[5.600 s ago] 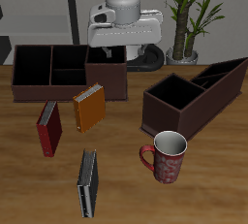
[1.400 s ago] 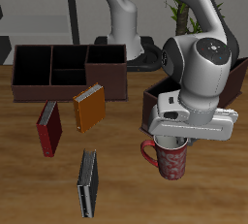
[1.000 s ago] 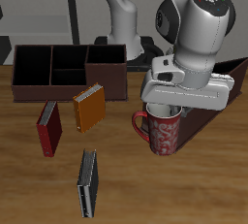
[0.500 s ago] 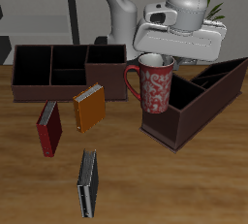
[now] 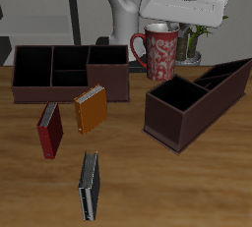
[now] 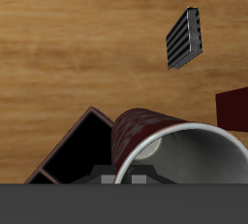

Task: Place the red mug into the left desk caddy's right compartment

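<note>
My gripper [image 5: 163, 23] is shut on the rim of the red mug [image 5: 160, 52] and holds it upright, high above the table, handle pointing toward the square caddy. The mug hangs back of and above the desk caddy [image 5: 210, 105], the dark maroon box lying diagonally. Its right compartment [image 5: 175, 97], the large squarish section, is open and empty, nearer the table's front than the mug. In the wrist view the mug's rim and pale inside [image 6: 172, 143] fill the space before the gripper [image 6: 137, 176], with a corner of the caddy's compartment [image 6: 81, 146] beside it.
A like caddy [image 5: 41, 88] stands square at the back. An orange book [image 5: 90, 108], a red book [image 5: 49, 130] and a grey-black book [image 5: 89, 184] lie on the table; the grey-black one shows in the wrist view [image 6: 182, 37]. A potted plant [image 5: 199, 36] stands behind.
The gripper closed on the mug standing near the table's front, lifted it, and has carried it up and toward the back, above the diagonal caddy's level.
</note>
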You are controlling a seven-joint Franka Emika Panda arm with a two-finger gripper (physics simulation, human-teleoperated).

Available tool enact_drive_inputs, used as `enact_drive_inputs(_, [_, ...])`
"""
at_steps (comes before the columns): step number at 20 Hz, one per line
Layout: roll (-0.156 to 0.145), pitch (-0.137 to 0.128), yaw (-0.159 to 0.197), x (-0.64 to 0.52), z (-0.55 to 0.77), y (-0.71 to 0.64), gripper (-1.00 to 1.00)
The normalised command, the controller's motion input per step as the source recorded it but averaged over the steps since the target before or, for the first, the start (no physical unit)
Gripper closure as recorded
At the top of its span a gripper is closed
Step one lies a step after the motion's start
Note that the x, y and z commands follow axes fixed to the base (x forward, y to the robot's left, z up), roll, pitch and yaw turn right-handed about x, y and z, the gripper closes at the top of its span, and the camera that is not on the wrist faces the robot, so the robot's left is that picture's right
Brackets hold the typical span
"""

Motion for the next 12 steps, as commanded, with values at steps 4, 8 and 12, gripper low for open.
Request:
enact_drive_inputs(4, [0.005, 0.001, -0.006, -0.18, 0.04, 0.10, 1.00])
enact_drive_inputs(8, [-0.036, 0.019, 0.002, -0.27, -0.06, 0.18, 1.00])
enact_drive_inputs(12, [-0.101, 0.036, -0.015, -0.12, -0.15, 0.26, 1.00])
